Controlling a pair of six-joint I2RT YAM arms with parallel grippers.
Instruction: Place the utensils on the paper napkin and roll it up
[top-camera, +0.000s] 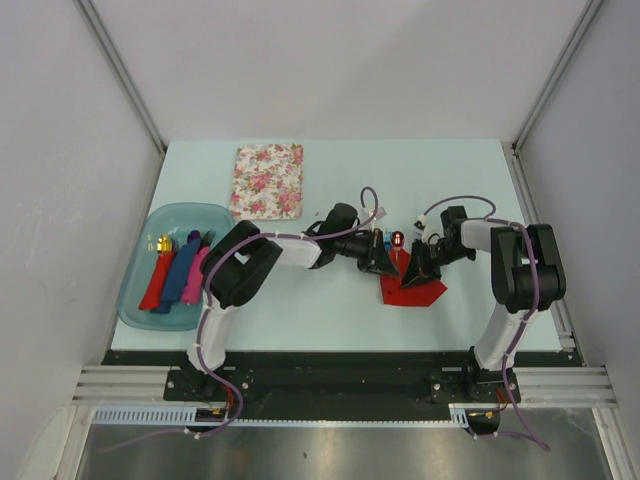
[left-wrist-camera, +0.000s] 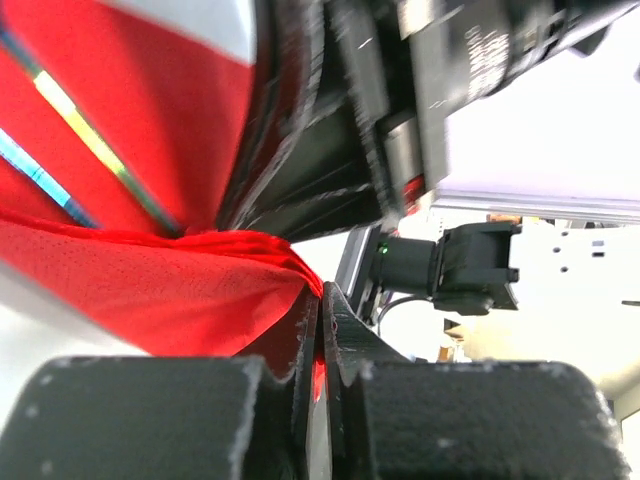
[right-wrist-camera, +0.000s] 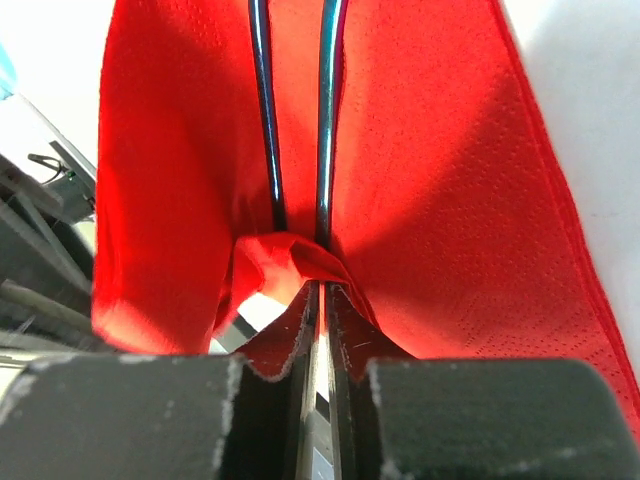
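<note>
The red paper napkin (top-camera: 412, 288) lies at the table's middle right. The blue fork's head (top-camera: 385, 240) and the spoon's red-gold head (top-camera: 398, 240) stick out past its far edge. Their two thin handles (right-wrist-camera: 262, 110) (right-wrist-camera: 327, 110) lie side by side on the napkin (right-wrist-camera: 440, 200). My left gripper (top-camera: 384, 264) is shut on a fold of the napkin (left-wrist-camera: 150, 290) at its left side. My right gripper (top-camera: 420, 270) is shut on a raised fold (right-wrist-camera: 285, 255) just over the handles. The handles also show in the left wrist view (left-wrist-camera: 90, 140).
A teal tray (top-camera: 140, 300) at the left holds red, blue and pink rolled napkins; the red roll has a gold-tipped utensil. A floral napkin (top-camera: 268, 180) lies at the back left. The two grippers are close together over the red napkin.
</note>
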